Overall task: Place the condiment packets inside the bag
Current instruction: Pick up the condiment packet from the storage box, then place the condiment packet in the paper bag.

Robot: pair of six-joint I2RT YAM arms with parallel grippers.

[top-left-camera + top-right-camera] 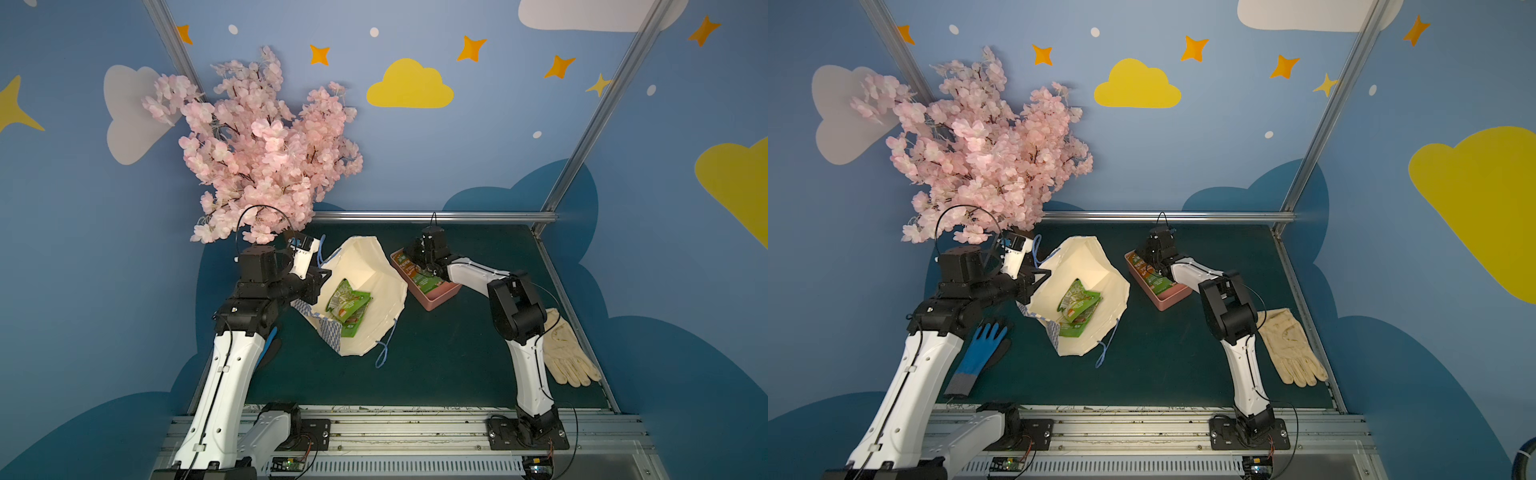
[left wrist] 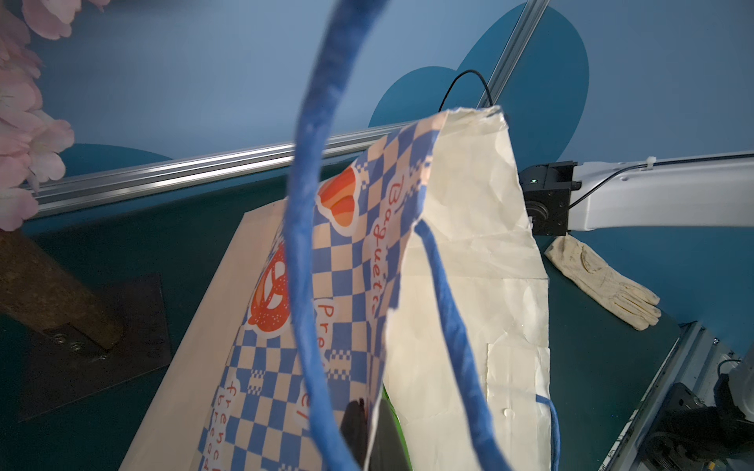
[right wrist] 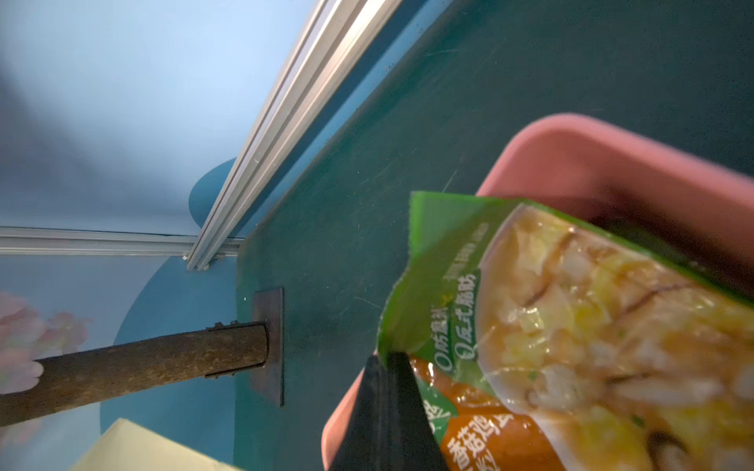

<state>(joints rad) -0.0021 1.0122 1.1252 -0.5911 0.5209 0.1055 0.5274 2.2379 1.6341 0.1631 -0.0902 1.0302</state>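
The bag (image 1: pixel 365 257) (image 1: pixel 1088 262) lies tilted with its mouth wide open at centre left in both top views. Green condiment packets (image 1: pixel 347 305) (image 1: pixel 1077 305) lie inside it. My left gripper (image 1: pixel 322 276) (image 1: pixel 1040 276) is shut on the bag's left rim; in the left wrist view the jaws (image 2: pixel 369 432) pinch the checkered wall (image 2: pixel 359 253). More packets (image 1: pixel 424 280) (image 1: pixel 1156 282) lie in a pink tray (image 1: pixel 436 301) (image 1: pixel 1167 303). My right gripper (image 1: pixel 428 266) (image 3: pixel 387 359) is down in the tray, shut on the edge of a green packet (image 3: pixel 551 306).
A pink blossom tree (image 1: pixel 257 145) stands at the back left, over my left arm, its trunk (image 3: pixel 143 363) bolted to the mat. A cream glove (image 1: pixel 565 353) lies at the right edge, a blue glove (image 1: pixel 980 353) near left. A metal rail (image 1: pixel 432 216) bounds the back.
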